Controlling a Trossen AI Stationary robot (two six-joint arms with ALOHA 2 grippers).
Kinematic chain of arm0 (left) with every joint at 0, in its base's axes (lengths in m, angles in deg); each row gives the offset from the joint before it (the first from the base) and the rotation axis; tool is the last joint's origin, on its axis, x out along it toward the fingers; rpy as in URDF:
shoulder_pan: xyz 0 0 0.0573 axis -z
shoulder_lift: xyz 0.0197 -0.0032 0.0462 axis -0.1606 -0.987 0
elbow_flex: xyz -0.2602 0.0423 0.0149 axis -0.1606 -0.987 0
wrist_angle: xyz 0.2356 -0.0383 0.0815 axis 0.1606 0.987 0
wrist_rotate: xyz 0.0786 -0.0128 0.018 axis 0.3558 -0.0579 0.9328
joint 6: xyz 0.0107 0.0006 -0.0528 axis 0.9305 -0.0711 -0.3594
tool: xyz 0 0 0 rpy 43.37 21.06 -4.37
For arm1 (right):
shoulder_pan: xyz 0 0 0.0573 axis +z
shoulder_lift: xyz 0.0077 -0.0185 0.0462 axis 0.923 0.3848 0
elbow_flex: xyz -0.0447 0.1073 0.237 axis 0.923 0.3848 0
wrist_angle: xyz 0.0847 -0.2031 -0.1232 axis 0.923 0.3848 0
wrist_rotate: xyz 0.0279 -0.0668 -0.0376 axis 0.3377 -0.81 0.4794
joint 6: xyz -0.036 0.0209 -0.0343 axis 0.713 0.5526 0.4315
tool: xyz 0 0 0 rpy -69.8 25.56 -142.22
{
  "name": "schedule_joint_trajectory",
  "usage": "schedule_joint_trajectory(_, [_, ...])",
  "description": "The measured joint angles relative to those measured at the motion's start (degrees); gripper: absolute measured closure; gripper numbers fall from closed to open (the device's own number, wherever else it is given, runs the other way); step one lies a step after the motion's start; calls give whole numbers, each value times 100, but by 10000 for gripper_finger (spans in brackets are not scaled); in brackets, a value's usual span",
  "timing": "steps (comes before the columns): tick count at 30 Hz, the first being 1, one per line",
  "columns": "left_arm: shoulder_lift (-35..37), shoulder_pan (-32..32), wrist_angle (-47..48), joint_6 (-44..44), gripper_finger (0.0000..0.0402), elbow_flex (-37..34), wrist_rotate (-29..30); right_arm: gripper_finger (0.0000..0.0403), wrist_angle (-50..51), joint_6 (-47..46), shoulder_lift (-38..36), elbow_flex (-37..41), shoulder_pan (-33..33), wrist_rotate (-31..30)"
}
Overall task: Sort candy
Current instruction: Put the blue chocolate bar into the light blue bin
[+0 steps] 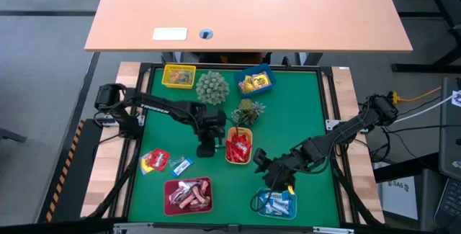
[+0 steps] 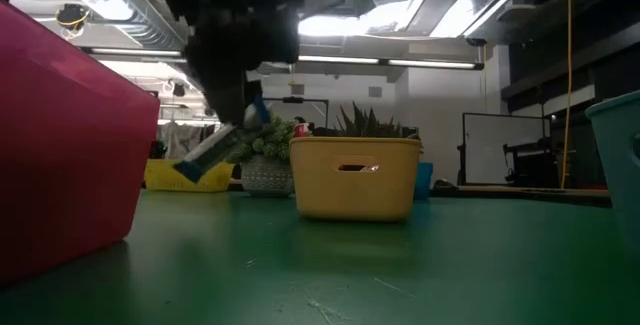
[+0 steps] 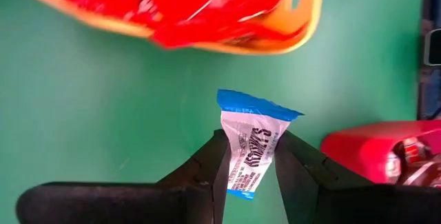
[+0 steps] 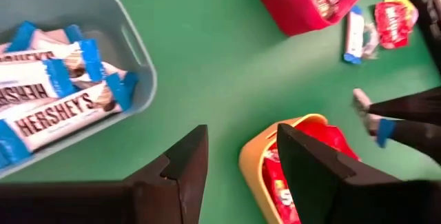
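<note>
Pinching a blue-and-white wrapped candy [image 3: 249, 151] upright, the left hand [image 3: 249, 160] grips it; right hand [image 4: 241, 158] gapes empty.

On the green surface [image 1: 302, 111] stand small plastic trays: yellow [image 1: 178, 76] and blue [image 1: 255, 81] far, orange [image 1: 239, 146] central, red [image 1: 188, 196] near, beside two spiky green plant balls [image 1: 212, 87].

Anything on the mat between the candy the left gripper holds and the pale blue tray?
In the high view, only the orange tray and the right gripper sit between the blue-white candy in the left gripper and the pale blue tray; otherwise bare green mat.
</note>
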State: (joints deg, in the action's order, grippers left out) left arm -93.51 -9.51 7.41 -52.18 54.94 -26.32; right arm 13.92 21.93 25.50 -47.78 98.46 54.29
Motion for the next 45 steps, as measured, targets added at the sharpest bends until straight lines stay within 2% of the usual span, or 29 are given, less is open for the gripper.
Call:
schedule_joint_trajectory(10, [4,379,-1019,-250,311,2,16,229,-437,456,0,0,-6,-232])
schedule_joint_trajectory(14, [4,468,-1338,-260,311,2,19,229,-560,547,0,0,-165,-247])
schedule_joint_trajectory(20, [4,572,-1728,-259,311,2,23,229,-760,548,0,0,-551,-664])
schedule_joint_trajectory(22, [4,605,-1863,-255,311,2,28,229,-879,539,0,0,-692,-548])
schedule_joint_trajectory(27, [4,719,-2277,-242,311,2,128,229,-1184,531,31,0,-927,175])
schedule_joint_trajectory(37, [7,863,-3287,-241,311,4,154,229,-1620,546,192,-2,-940,170])
schedule_joint_trajectory(45, [7,863,-3484,-238,311,4,154,229,-1633,561,199,-1,-938,-54])
